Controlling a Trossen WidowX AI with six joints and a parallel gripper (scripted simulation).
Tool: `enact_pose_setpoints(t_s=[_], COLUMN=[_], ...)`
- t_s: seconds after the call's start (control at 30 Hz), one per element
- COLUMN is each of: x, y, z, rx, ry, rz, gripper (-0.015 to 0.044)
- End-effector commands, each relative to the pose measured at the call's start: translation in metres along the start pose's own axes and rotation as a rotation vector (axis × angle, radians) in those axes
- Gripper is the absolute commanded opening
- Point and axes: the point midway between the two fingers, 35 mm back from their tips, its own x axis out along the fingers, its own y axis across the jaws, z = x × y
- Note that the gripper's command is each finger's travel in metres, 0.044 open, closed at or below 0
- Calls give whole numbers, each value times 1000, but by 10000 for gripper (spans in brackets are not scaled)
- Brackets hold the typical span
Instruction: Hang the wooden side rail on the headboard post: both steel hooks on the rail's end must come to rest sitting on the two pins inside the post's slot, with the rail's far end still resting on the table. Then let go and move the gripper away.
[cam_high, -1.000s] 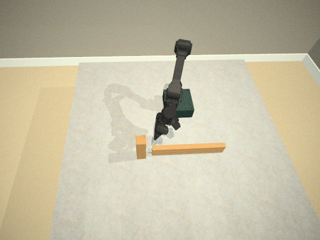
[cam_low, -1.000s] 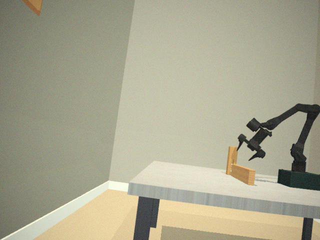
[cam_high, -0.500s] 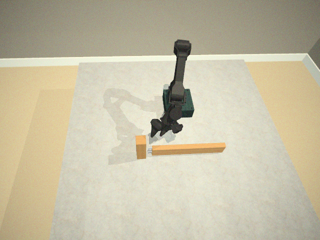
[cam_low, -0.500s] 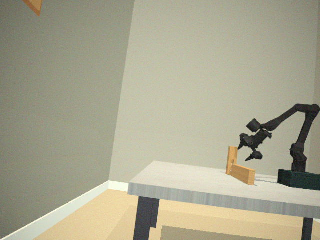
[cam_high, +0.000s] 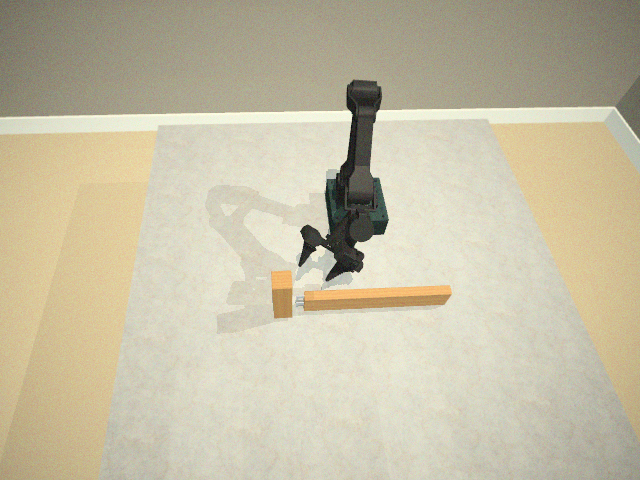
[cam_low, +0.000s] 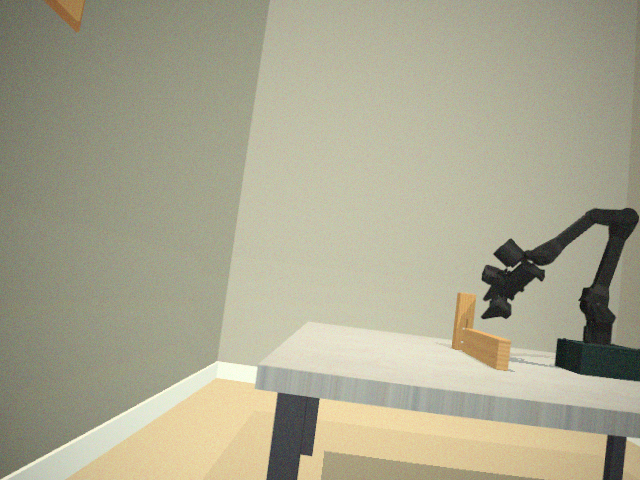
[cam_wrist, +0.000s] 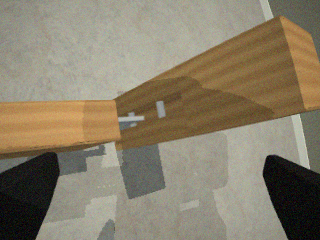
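The wooden side rail (cam_high: 377, 297) (cam_low: 484, 347) (cam_wrist: 50, 122) lies along the table, its hook end facing the upright headboard post (cam_high: 282, 302) (cam_low: 458, 322) (cam_wrist: 240, 77). The steel hooks (cam_high: 299, 301) (cam_wrist: 132, 119) stick out of the rail's end into a small gap before the post and look to be outside its slot. One light pin (cam_wrist: 160, 109) shows in the slot in the wrist view; the other is not clear. My gripper (cam_high: 313, 272) (cam_low: 484, 308) (cam_wrist: 163, 164) is open and empty, above the table on the robot-base side of the post and the rail's hook end, touching neither.
The dark green robot base (cam_high: 382, 206) (cam_low: 599, 359) stands on the grey table (cam_high: 361, 413) (cam_low: 361, 356), behind the rail in the top view. The post's tall top reaches up near the gripper. Shadows of the arm fall across the table and post.
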Motion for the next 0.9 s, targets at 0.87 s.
enact_pose_setpoints(t_s=[0.87], x=[-4], y=[6], z=[-5], rx=[990], ry=[-92], rz=[-125], gripper=[440])
